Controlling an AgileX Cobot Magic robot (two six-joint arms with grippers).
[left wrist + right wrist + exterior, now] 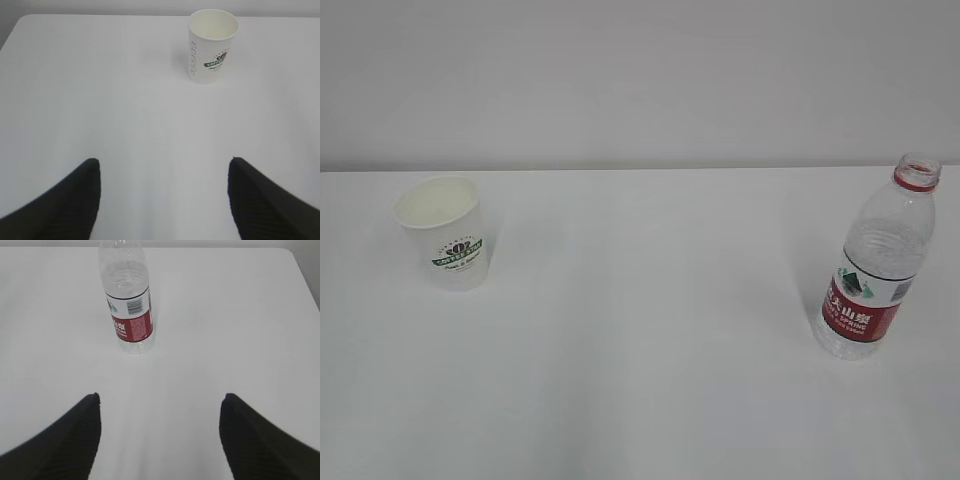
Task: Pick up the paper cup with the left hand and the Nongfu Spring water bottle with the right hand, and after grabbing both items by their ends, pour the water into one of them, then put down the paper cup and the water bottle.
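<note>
So far nothing is held: the cup [444, 232] stands upright at the table's left, well ahead of the spread left gripper [164, 200], the uncapped bottle [877, 270] at right before the equally spread right gripper [160, 437], and a clumsy approach could tip either.

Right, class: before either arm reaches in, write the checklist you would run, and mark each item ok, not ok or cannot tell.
1. Cup upright, mouth up: ok.
2. Bottle upright with cap off: ok.
3. Left gripper open and empty, cup ahead of it but right of centre: ok.
4. Right gripper open and empty, bottle ahead but left of centre: ok.
5. Table between cup and bottle free of obstacles: ok.
6. Water level in bottle: cannot tell.
</note>
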